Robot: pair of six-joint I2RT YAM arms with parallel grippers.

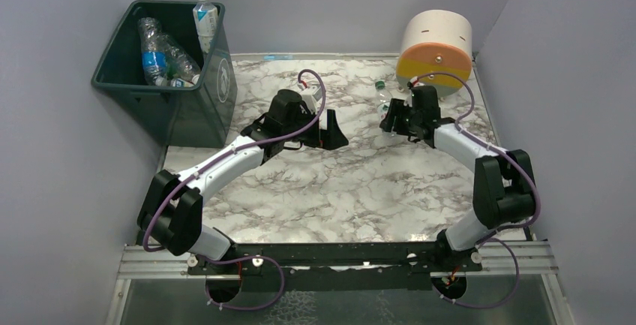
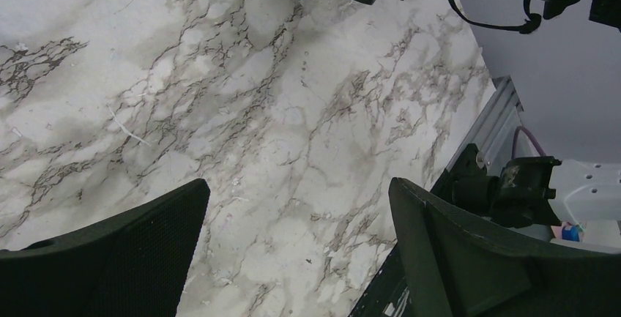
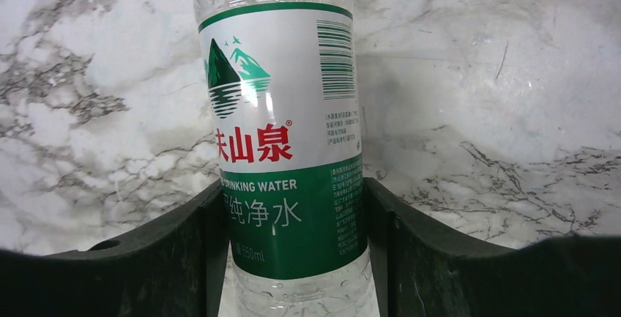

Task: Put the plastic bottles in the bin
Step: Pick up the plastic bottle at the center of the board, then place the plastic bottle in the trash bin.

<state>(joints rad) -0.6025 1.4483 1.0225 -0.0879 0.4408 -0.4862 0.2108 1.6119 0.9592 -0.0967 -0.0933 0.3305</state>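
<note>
Overhead, the right gripper [image 1: 390, 118] hides most of the bottle [image 3: 285, 148] its jaws clamp; close up, its cap is cut off; left gripper [image 2: 296, 185] gapes above table [image 2: 293, 97]

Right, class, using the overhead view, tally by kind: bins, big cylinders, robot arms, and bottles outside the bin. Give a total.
bin: 1
cream, orange and yellow cylinder: 1
robot arms, left arm and right arm: 2
bottle outside the bin: 1
Total: 5
</note>
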